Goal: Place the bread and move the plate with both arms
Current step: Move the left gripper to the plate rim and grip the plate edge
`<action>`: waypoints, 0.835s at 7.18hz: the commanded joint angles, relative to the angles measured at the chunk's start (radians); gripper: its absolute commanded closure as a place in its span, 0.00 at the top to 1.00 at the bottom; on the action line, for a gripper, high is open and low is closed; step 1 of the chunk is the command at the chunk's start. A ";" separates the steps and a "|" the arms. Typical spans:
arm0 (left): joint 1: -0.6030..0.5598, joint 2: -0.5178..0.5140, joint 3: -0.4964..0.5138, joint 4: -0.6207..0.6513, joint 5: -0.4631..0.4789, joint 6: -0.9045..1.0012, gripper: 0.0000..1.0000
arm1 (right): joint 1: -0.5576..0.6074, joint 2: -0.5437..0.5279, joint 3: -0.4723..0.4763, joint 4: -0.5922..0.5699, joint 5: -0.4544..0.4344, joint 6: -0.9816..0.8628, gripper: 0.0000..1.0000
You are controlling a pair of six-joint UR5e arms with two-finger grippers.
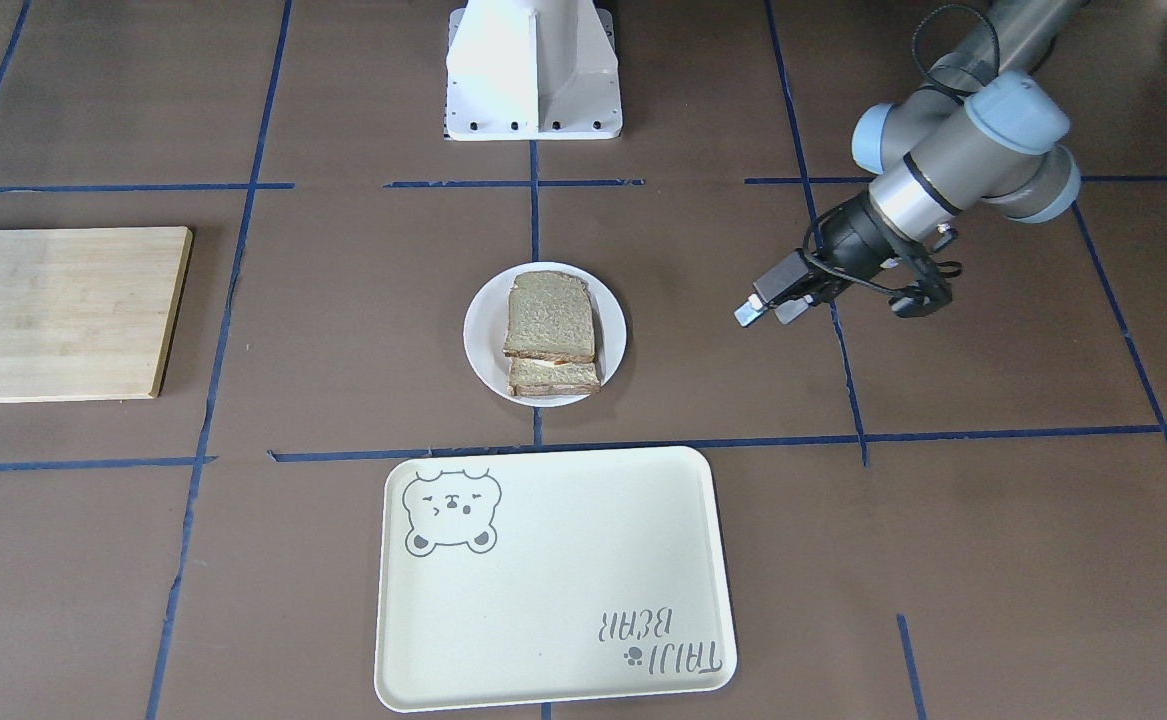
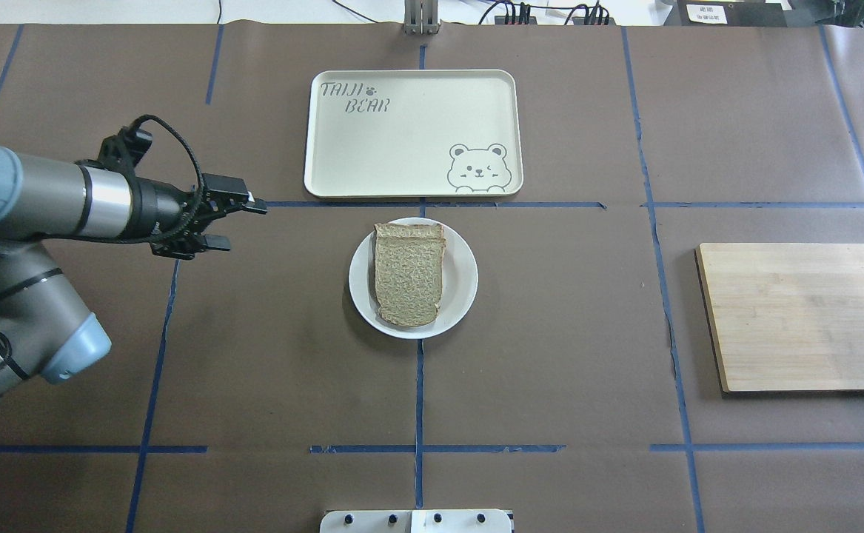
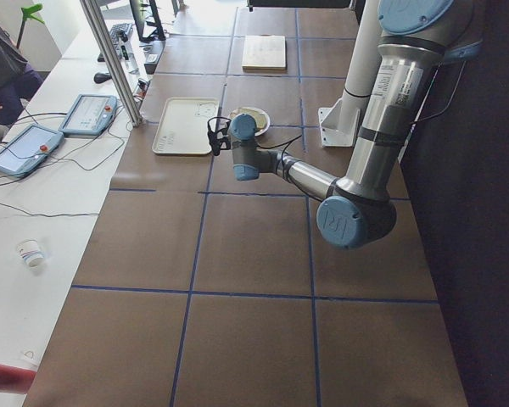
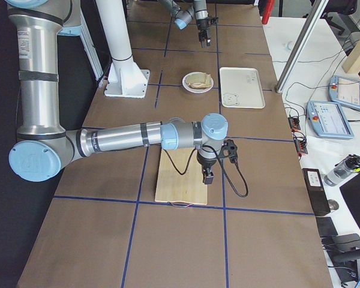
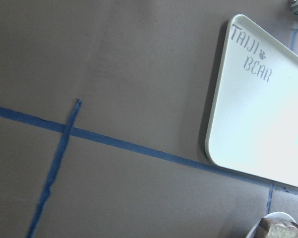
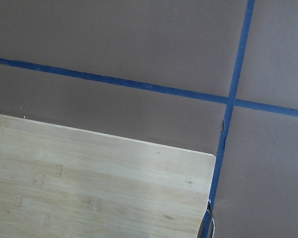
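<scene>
Your left gripper (image 2: 243, 225) hovers above the brown table (image 2: 254, 370) with its fingers (image 2: 218, 242) spread and nothing between them. Ahead of those fingertips, well apart from them, sits the plate (image 2: 463, 285), and the bread (image 2: 408, 274) lies flat on it, stacked on a lower slice (image 1: 553, 378) with a thin strip of white showing between the two in the front-facing view. The stack is touching neither gripper. From the left wrist camera you see the plate and a corner of bread just peeking in at the bottom right, with the cream bear tray (image 5: 268, 114) beyond the fingers on the upper right. In the overhead view that tray lies just past the plate, on the side away from the robot, apart from it. Your right gripper (image 4: 207, 175) shows only in the right side view, hanging fingers down above the wooden board (image 4: 180, 180), near the board's edge away from the robot. Whether its fingers are spread or pressed together, you cannot tell from here. The right wrist camera looks down on one corner of that board and on blue tape lines crossing beside it.
</scene>
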 commanded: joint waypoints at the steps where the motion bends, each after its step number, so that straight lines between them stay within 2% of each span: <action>1: 0.145 -0.028 0.023 -0.105 0.174 -0.104 0.96 | 0.021 -0.009 -0.009 -0.001 0.007 -0.002 1.00; 2: 0.155 -0.059 0.067 -0.108 0.178 -0.104 0.81 | 0.029 -0.011 -0.011 -0.001 0.008 -0.006 1.00; 3: 0.172 -0.097 0.107 -0.111 0.180 -0.104 0.74 | 0.031 -0.014 -0.011 -0.001 0.008 -0.006 1.00; 4: 0.189 -0.116 0.116 -0.129 0.186 -0.106 0.70 | 0.031 -0.014 -0.011 -0.001 0.008 -0.006 1.00; 6: 0.245 -0.116 0.161 -0.225 0.278 -0.107 0.68 | 0.032 -0.014 -0.011 -0.001 0.008 -0.006 1.00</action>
